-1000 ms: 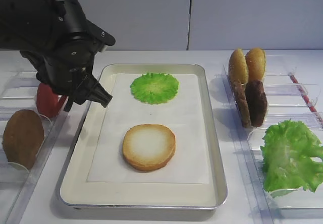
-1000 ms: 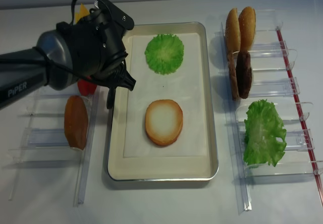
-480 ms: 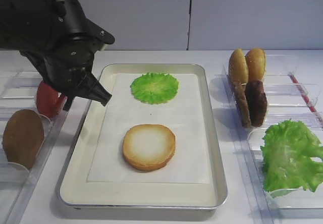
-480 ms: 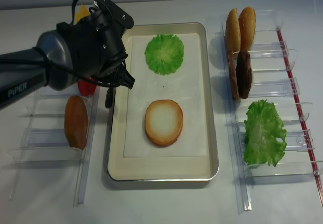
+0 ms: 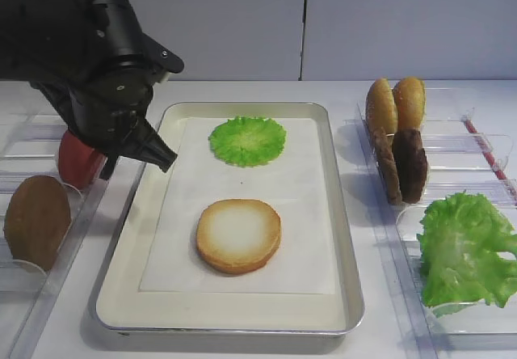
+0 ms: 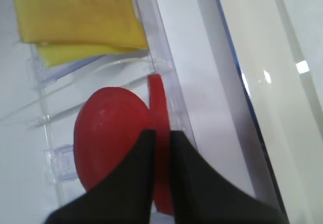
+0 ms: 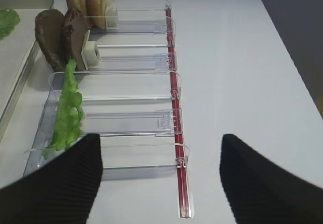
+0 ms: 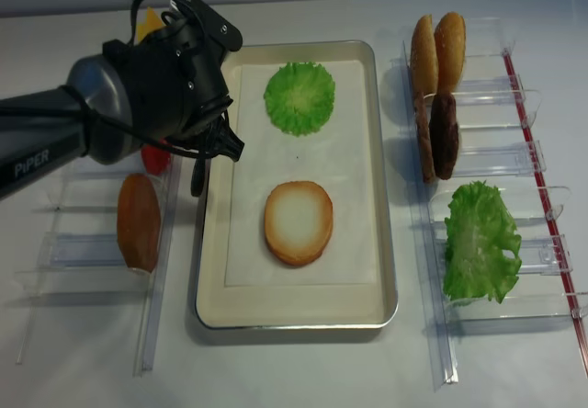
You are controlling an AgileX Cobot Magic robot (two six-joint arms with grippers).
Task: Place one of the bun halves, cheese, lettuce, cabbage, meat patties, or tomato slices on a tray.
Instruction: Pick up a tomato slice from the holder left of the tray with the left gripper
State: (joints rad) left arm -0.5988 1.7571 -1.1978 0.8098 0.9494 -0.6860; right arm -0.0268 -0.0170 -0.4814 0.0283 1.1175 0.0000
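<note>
In the left wrist view my left gripper [image 6: 160, 133] is shut on a red tomato slice [image 6: 155, 90] standing on edge in the left clear rack; a second tomato slice [image 6: 108, 133] stands just beside it. From the high view the tomato [image 5: 77, 158] peeks out under the black arm. The metal tray [image 5: 344, 213] holds a lettuce leaf [image 5: 247, 139] and a bun half [image 5: 238, 234], cut face up. My right gripper [image 7: 160, 138] is open and empty above the table, near the right rack's end.
Yellow cheese [image 6: 75, 17] lies at the back of the left rack and a brown bun half [image 5: 36, 220] stands at its front. The right rack [image 7: 126, 123] holds bun halves [image 5: 396, 104], meat patties [image 5: 408, 165] and lettuce [image 5: 464, 250].
My left gripper's jaws have shut on the tomato slice in the left rack. The arm has barely shifted, and nothing on the tray has moved.
</note>
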